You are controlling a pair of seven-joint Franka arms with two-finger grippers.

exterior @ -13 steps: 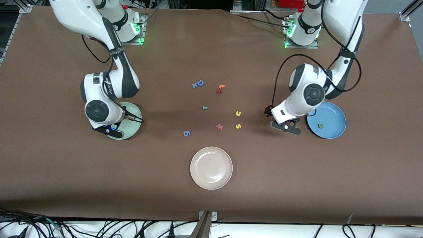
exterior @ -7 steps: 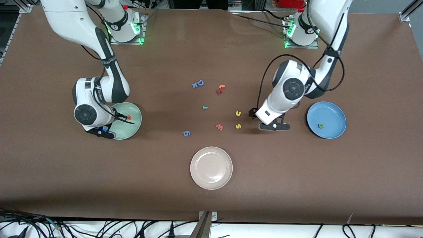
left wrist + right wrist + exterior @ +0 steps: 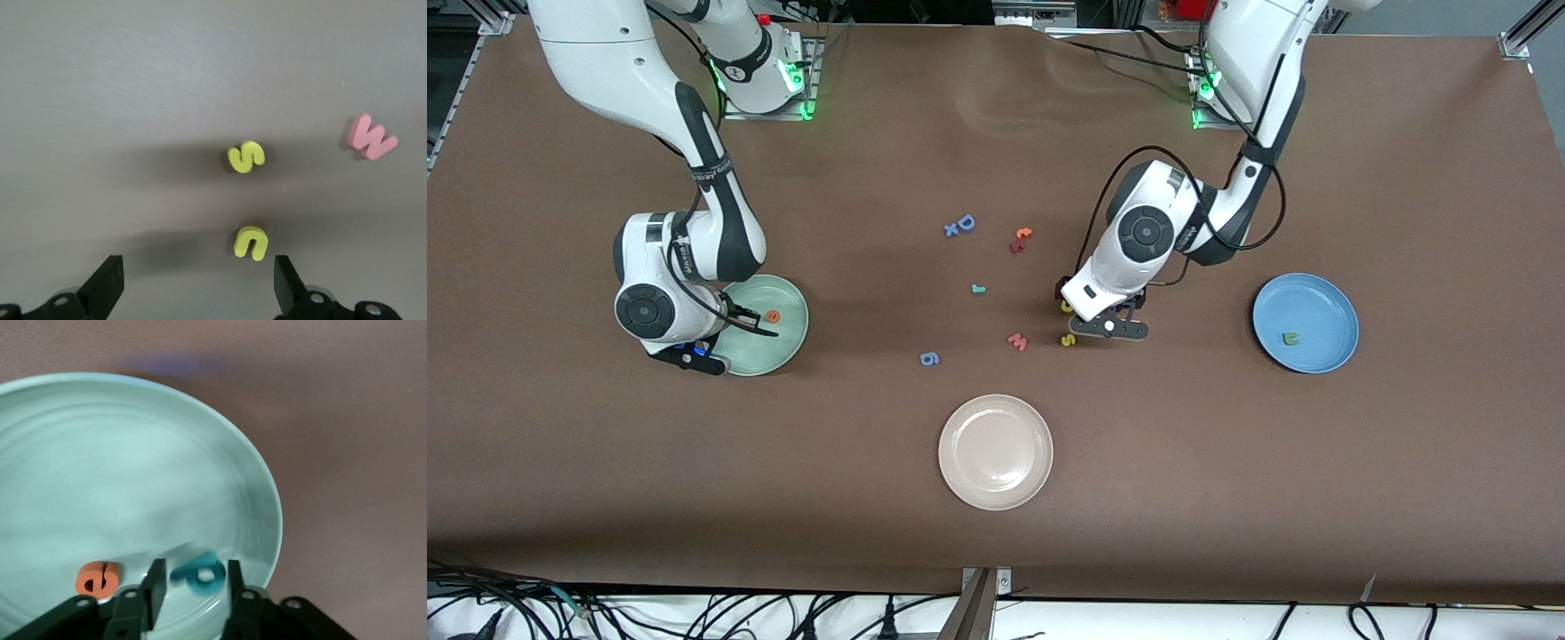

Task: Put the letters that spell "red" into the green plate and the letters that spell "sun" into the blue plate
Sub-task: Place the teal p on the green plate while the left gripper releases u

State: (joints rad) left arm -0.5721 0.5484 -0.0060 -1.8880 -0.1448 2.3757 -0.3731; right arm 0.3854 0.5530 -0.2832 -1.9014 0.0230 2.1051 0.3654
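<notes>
Three round, shallow-rimmed plates sit on the brown tabletop: the green plate [image 3: 783, 342] holds a flat orange "e" [image 3: 98, 578] and a teal "d" [image 3: 198, 574], the blue plate [image 3: 1325, 307] one dark green "n" [image 3: 1288, 338], and the beige plate [image 3: 996, 452] nothing. The right gripper [image 3: 193, 587] hangs over the green plate's rim, jaws slightly apart astride the blurred "d"; whether they grip it I cannot tell. The left gripper [image 3: 197, 283], jaws wide apart, hovers over two yellow foam letters, "u" [image 3: 251, 242] and "s" [image 3: 245, 157], beside a pink "w" [image 3: 371, 137]; the teal "r" [image 3: 978, 289] lies flat near the tabletop's middle.

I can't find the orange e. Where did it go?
The orange e lies in the green plate at the right arm's end of the table, beside the teal d under the right gripper.
</notes>
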